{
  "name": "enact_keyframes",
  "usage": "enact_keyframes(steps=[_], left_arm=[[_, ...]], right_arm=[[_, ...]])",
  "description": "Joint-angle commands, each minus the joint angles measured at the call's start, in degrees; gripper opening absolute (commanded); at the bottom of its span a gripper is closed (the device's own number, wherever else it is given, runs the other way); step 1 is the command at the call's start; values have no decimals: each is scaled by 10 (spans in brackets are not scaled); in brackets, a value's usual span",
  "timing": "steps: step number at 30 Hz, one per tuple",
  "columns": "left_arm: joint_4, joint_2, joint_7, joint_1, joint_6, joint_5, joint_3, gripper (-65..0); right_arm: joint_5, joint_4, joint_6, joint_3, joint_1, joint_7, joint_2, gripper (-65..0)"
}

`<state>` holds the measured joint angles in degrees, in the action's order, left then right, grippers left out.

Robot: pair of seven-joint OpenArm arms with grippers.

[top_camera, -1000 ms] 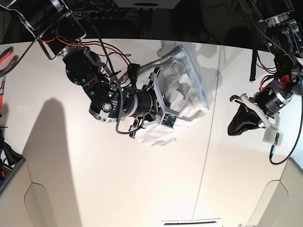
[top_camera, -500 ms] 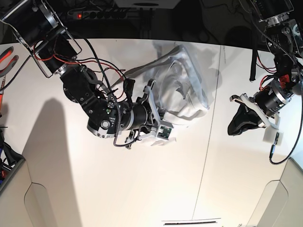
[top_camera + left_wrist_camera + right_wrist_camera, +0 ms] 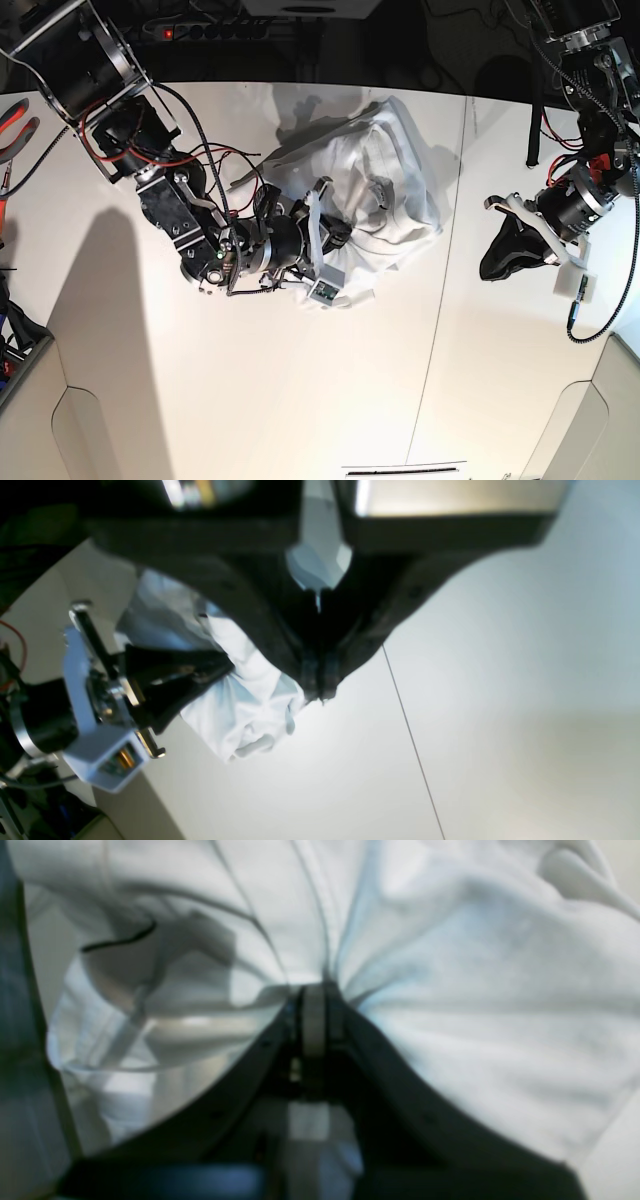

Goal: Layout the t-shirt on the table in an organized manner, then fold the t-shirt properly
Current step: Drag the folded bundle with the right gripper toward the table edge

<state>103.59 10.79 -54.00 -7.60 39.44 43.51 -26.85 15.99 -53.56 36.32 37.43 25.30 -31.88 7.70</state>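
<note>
- The t-shirt (image 3: 375,185) lies in a crumpled white heap on the bench (image 3: 300,400), just left of the thin dark seam (image 3: 435,330) that crosses the bench in the base view, and nearer the far edge than the near one.
- The right end effector (image 3: 335,232) is at the heap's lower left edge; the right wrist view shows its jaws pressed together on a pinch of the white cloth (image 3: 450,1015), with folds fanning out from the tips.
- The right arm (image 3: 190,225) reaches in from the upper left of the base view, red and black wires looping along it beside the t-shirt.
- The left end effector (image 3: 490,250) hangs right of the seam, well apart from the t-shirt; the left wrist view shows its dark jaws (image 3: 320,680) closed tip to tip with nothing between them.
- In the left wrist view the t-shirt's bunched edge (image 3: 250,710) shows beyond the closed tips, left of the seam (image 3: 410,730), with the right arm's wrist beside it.
- The bench right of the seam is bare under the left arm.
</note>
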Motion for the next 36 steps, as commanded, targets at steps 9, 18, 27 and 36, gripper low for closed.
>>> enact_keyframes(steps=[9, 18, 27, 36], left_arm=[[9, 7, 11, 6, 2, 16, -2, -650], [9, 7, 11, 6, 2, 26, -2, -650], [9, 7, 11, 6, 2, 41, -2, -650], [9, 7, 10, 6, 2, 44, -1, -650]], right_arm=[[-71, 2, -200, -191, -49, -58, 0, -650], [-70, -1, -286, -494, -59, -53, -44, -650], [-42, -1, -307, -704, -59, -21, -69, -650], [-83, -26, -315, -757, -79, -27, -67, -650]])
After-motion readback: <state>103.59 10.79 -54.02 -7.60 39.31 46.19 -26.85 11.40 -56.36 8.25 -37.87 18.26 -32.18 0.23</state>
